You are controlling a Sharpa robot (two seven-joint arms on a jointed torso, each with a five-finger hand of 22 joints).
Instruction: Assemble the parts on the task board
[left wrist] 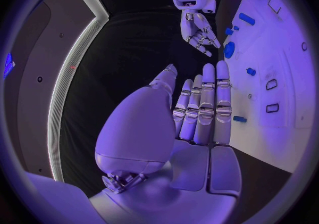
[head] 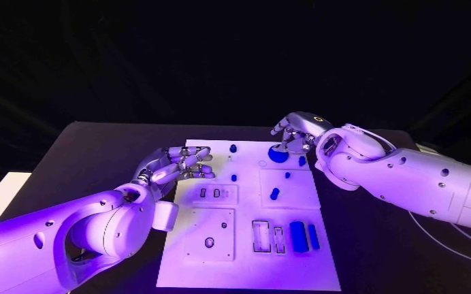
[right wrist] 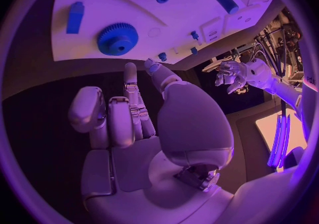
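While right hand (head: 297, 133) hovers empty, blue gear (head: 279, 155) lies just below fingers (head: 286, 145).

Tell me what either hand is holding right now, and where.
Nothing: the left hand and right hand both have empty fingers, the right hand just short of the blue gear.

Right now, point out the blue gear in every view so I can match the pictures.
Head view: the blue gear lies at the task board's far end, just under the right hand.
Left wrist view: the gear lies on the board's edge, beside the right hand.
Right wrist view: the gear lies beyond the fingertips.
Shared landmark: the right hand.
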